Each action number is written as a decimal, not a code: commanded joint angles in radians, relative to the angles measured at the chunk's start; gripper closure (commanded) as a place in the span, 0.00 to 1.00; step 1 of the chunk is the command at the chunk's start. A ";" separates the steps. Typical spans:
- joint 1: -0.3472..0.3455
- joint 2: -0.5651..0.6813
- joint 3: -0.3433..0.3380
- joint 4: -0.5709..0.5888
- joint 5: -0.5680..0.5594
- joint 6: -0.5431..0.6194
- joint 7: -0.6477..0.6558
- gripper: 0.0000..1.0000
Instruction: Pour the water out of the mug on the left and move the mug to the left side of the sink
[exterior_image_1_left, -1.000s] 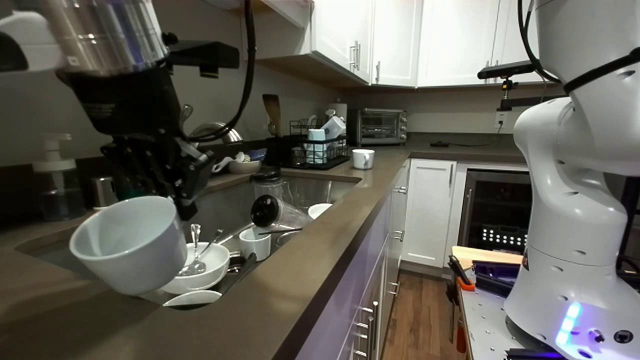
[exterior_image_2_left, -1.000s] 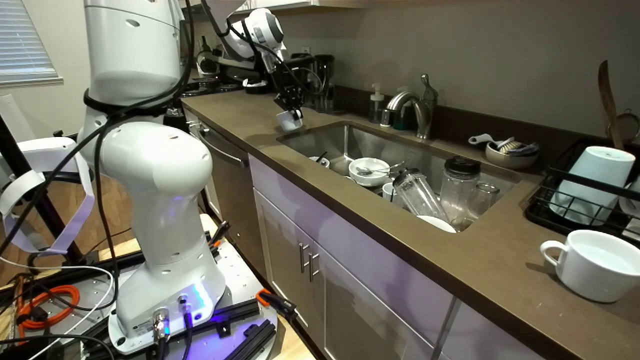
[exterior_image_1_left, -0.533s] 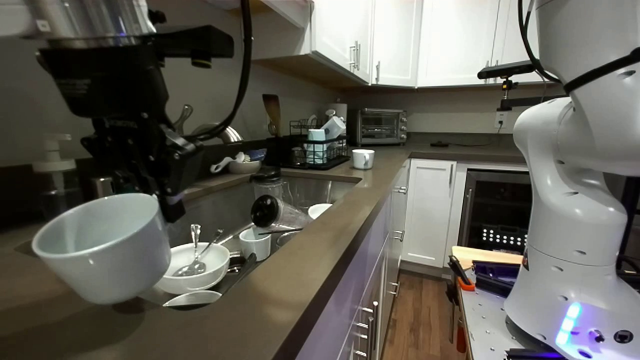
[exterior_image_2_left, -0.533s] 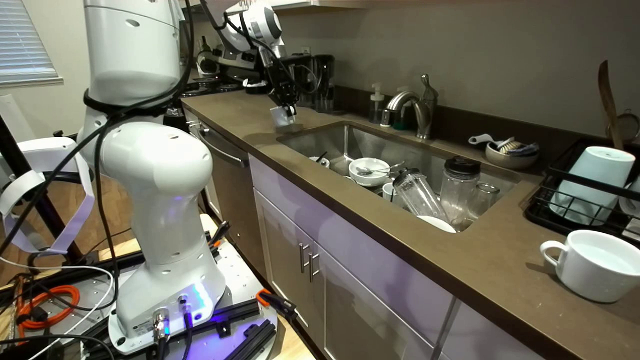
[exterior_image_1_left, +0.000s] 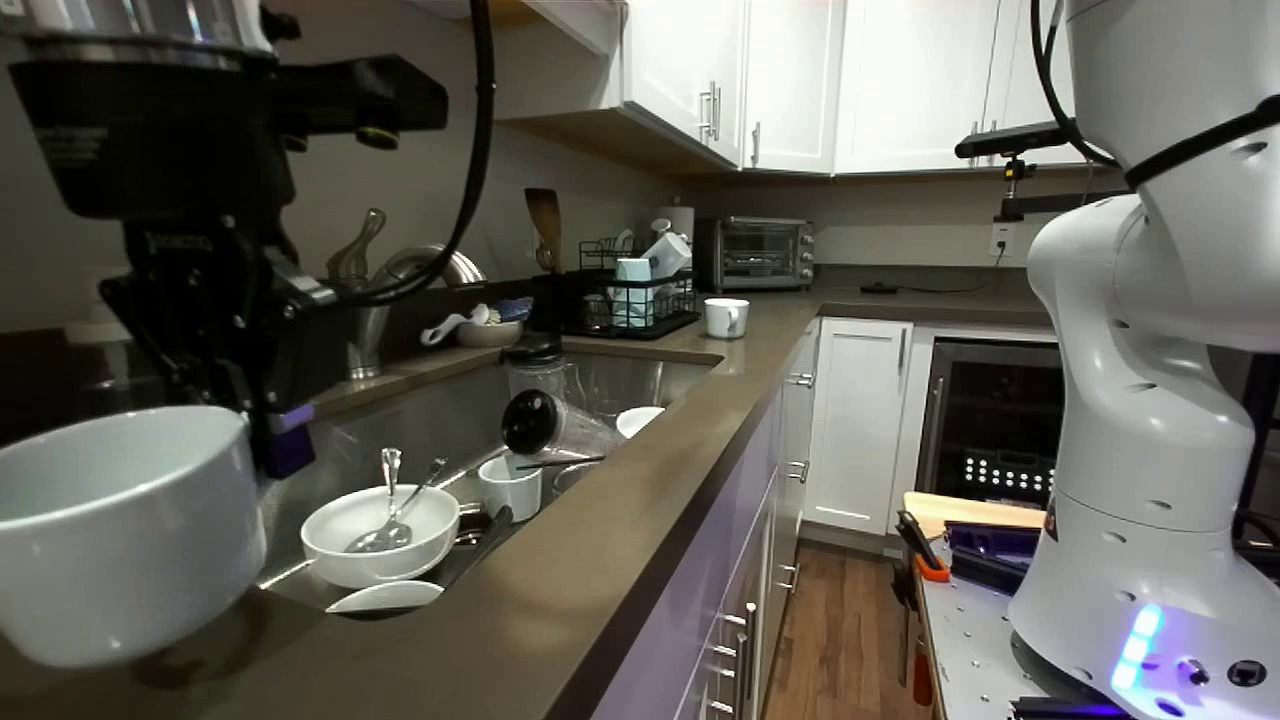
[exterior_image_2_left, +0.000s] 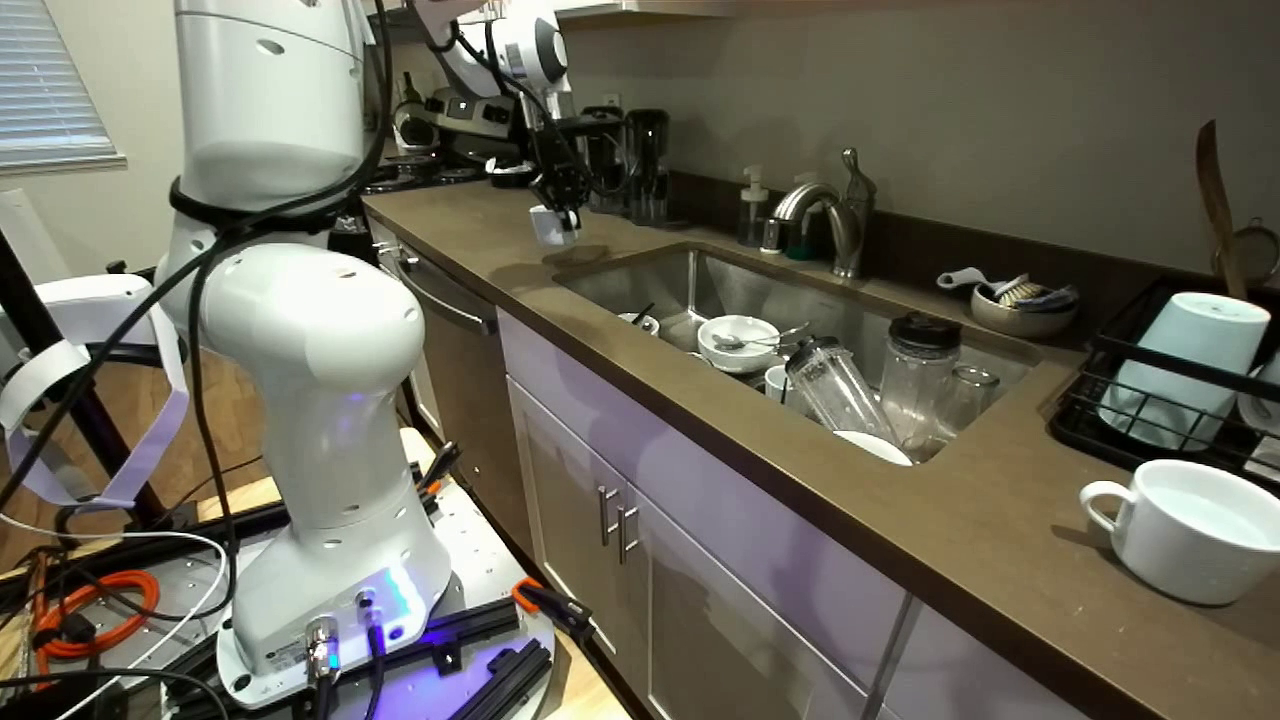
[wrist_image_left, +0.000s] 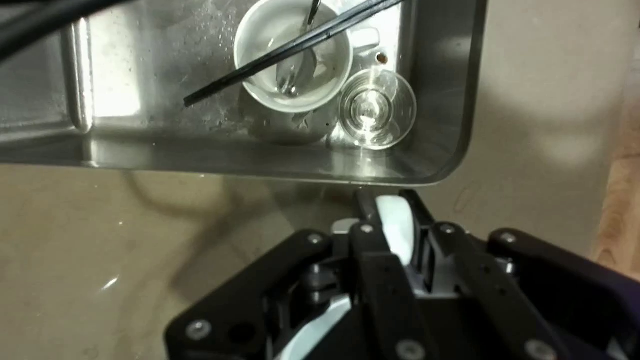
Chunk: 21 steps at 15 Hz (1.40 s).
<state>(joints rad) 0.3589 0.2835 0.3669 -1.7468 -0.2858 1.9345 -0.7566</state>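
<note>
At the lower left of an exterior view, the mug (exterior_image_1_left: 125, 555) hangs over the countertop (exterior_image_1_left: 515, 600); the gripper (exterior_image_1_left: 278, 440), jaws nearly together, clamps its handle. Rightward, the sink (exterior_image_1_left: 425, 418) holds a bowl (exterior_image_1_left: 390, 567), and a white cup (exterior_image_1_left: 722, 320) stands near centre.

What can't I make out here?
The mug, in an exterior view: one side cut off by the left edge; inside bottom hidden by its wall, so leftover water can't be told.
In the wrist view: most of the mug, hidden by the gripper.
Dark sticks, wrist view: upper ends cut off by the top edge.
</note>
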 joint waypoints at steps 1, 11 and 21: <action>-0.004 0.009 0.013 -0.015 0.046 0.108 -0.020 0.96; 0.020 0.091 0.041 -0.030 0.049 0.207 -0.014 0.96; 0.045 0.103 0.049 -0.011 0.041 0.173 0.001 0.33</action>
<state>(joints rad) 0.3916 0.3774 0.4172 -1.7710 -0.2622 2.1160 -0.7564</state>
